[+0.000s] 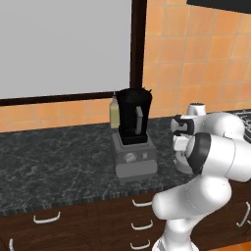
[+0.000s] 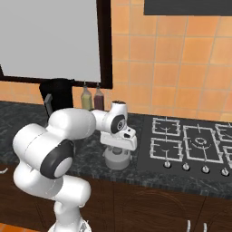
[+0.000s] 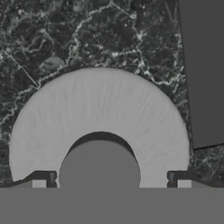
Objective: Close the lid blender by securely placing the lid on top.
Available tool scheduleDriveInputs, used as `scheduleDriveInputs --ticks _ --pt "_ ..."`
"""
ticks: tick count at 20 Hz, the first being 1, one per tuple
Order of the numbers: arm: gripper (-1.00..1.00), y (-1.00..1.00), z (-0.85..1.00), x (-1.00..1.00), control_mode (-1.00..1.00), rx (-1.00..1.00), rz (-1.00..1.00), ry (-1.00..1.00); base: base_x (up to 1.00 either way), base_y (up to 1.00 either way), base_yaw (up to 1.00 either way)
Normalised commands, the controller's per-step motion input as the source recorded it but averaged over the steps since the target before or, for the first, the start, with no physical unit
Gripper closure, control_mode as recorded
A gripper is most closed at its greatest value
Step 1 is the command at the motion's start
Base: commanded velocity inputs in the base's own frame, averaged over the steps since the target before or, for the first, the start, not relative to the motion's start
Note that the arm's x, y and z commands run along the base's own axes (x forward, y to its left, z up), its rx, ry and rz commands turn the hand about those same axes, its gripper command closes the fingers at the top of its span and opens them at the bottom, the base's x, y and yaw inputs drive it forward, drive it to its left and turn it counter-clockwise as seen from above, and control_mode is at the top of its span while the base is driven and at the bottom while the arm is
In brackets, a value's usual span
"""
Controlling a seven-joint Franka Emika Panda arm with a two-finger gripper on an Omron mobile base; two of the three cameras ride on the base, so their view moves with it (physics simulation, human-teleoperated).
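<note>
The lid (image 3: 100,109), a light-grey disc with a raised knob (image 3: 99,164), lies flat on the dark marble counter. It also shows under the hand as the lid (image 2: 117,161) and, half hidden by the arm, as the lid (image 1: 182,166). My gripper (image 3: 111,179) points straight down just above it, open, with one fingertip on each side of the knob and apart from it. The gripper (image 2: 118,147) stands to the right of the blender (image 1: 132,122), a black jar with a side handle on a grey base with a dial. The jar's mouth is uncovered. The blender (image 2: 58,94) is partly behind my arm.
A pale bottle (image 1: 114,112) stands behind the blender, and two bottles (image 2: 86,97) are at the wall. The gas hob (image 2: 190,145) lies just right of the lid, and its edge (image 3: 203,65) shows near the hand. Drawers (image 1: 142,225) run below the counter.
</note>
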Motion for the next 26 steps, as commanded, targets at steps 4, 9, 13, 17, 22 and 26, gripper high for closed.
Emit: scheduleDriveInputs --ticks 4,9,13,17,22,26 --pt "-1.0 0.0 -0.09 0.01 -1.0 0.0 0.0 0.0 0.0 0.0 0.0" --pt "-1.0 0.06 -0.21 0.0 -1.0 0.0 0.0 0.0 0.0 0.0 0.0" --pt "1.0 0.13 -0.16 0.0 -1.0 0.0 0.0 0.0 0.0 0.0 0.0" --pt "1.0 0.0 0.0 0.0 -1.0 0.0 0.0 0.0 0.0 0.0 0.0" --pt "1.0 0.0 0.04 0.0 -1.0 0.0 0.0 0.0 0.0 0.0 0.0" --pt "1.0 0.0 0.89 0.0 -1.0 0.15 -0.02 -0.04 0.0 0.0 0.0"
